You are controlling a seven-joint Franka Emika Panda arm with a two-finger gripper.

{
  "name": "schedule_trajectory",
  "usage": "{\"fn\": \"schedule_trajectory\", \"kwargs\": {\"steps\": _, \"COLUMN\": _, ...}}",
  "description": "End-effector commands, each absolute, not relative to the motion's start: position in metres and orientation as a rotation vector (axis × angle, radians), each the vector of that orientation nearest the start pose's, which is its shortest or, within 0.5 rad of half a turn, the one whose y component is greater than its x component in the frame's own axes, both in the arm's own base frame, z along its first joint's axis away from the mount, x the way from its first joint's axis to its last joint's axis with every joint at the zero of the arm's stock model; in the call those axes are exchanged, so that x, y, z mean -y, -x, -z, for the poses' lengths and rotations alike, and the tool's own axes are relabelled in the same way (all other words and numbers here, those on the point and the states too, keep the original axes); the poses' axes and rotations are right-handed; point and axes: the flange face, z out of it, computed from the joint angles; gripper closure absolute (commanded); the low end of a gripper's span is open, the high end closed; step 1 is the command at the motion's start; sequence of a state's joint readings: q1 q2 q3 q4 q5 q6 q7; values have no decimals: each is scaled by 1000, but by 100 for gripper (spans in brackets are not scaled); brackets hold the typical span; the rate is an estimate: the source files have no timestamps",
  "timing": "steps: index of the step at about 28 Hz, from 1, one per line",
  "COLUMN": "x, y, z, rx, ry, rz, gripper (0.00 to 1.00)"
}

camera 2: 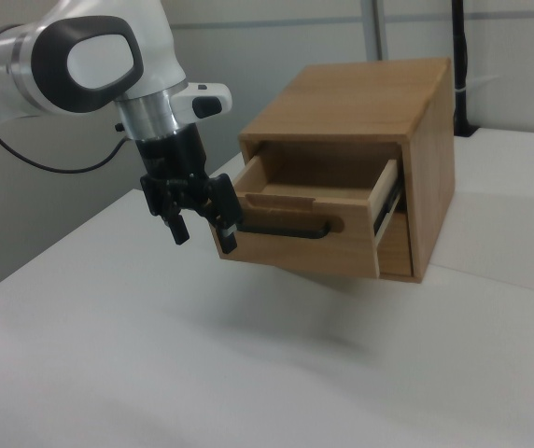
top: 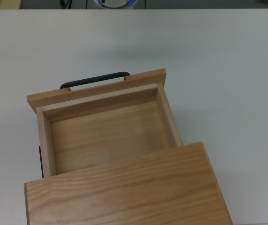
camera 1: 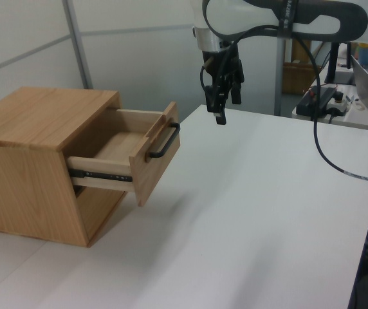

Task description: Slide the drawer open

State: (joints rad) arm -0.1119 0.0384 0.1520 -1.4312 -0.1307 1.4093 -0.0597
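The gripper (camera 2: 202, 233) hangs in the air above the white table (camera 1: 267, 212), pointing down, and it holds nothing. In the right view its two black fingers (camera 2: 179, 230) stand apart with a clear gap between them, so it is open; in the left view the gripper (camera 1: 220, 108) is seen at an angle and the gap shows too. It is well away from the drawer's front: in the right view it only looks to be beside the left end of the handle (camera 2: 286, 229), and in the left view it is above and to the right of the handle (camera 1: 163, 141), with free space between them. The top view does not show the gripper at all. Above the gripper, the white wrist of the arm (camera 2: 80, 61) bends over and goes out of the right view's left edge. The drawer (top: 106, 129) is pulled out of the wooden cabinet (camera 1: 36, 161) for most of its length, and its inside is empty light wood. Its front panel (top: 96, 86) is wider than the box behind it and carries the thin black handle (top: 95, 78) on the outer face. In the left view a dark slide rail (camera 1: 100, 174) is visible along the side of the drawer (camera 1: 129, 154). The cabinet stands on the table, and its grained top board (top: 124, 187) covers the back part of the drawer in the top view. A black cable (camera 1: 329, 148) hangs from the arm at the left view's right side.
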Motion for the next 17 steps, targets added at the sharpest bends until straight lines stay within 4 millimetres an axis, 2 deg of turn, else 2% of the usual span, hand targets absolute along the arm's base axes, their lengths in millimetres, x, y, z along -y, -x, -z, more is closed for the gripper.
{"fn": "schedule_trajectory", "kwargs": {"steps": 1, "x": -9, "y": -544, "z": -658, "rx": 180, "ry": 3257, "rz": -140, "gripper": 0}}
{"fn": "schedule_trajectory", "kwargs": {"steps": 9, "x": -10, "y": -547, "z": -654, "rx": 160, "ry": 3144, "rz": -130, "gripper": 0}}
{"fn": "schedule_trajectory", "kwargs": {"steps": 17, "x": -12, "y": -549, "z": -652, "rx": 189, "ry": 3185, "rz": -136, "gripper": 0}}
